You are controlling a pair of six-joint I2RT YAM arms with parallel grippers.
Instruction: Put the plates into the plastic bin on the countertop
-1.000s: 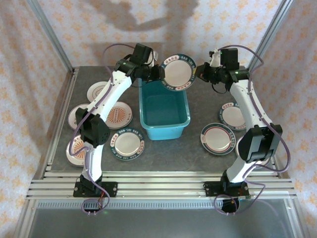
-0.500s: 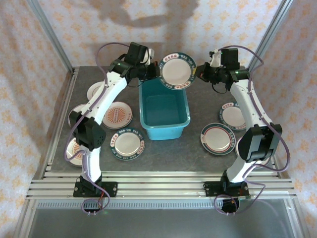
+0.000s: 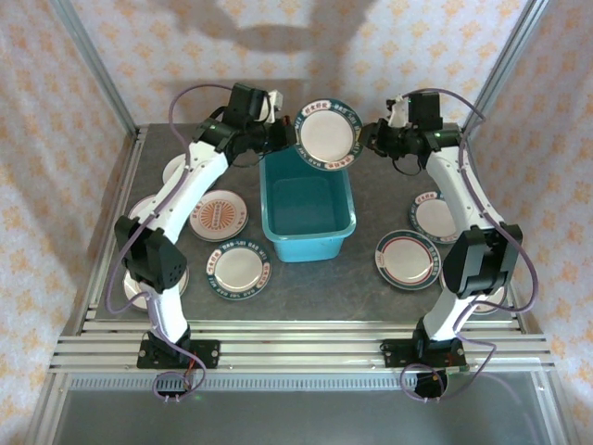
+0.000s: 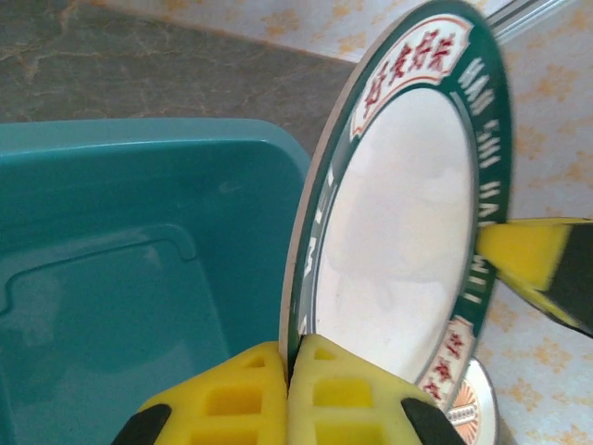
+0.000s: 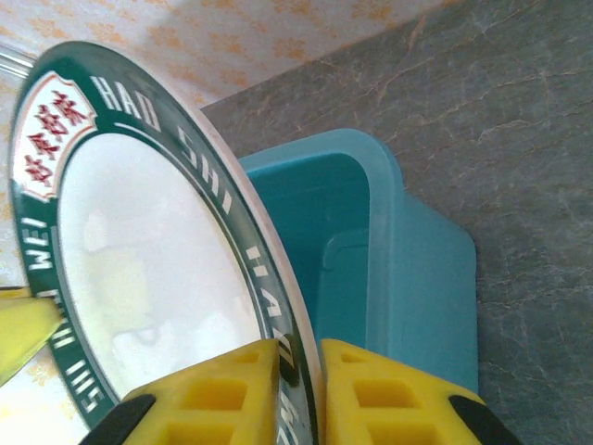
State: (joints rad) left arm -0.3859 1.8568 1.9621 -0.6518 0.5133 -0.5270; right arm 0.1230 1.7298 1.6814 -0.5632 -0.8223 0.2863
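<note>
1. We see the left gripper (image 4: pixel 289 375) pinching the plate (image 4: pixel 398 232) by its rim; a second ago it was not clamped.
2. The right gripper (image 5: pixel 298 375) straddles the opposite rim; we cannot tell whether it grips or has slackened.
3. The plate hangs on edge above the far end of the bin (image 3: pixel 310 248), not in it.
4. We judge this a handover to the left arm, with the drop next.

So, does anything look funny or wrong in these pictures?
One green-rimmed plate stands on its edge in the air over the far end of the bin. The left gripper pinches its rim, and the right gripper has its fingers either side of the opposite rim. The other plates lie flat on the countertop; nothing looks broken.
</note>
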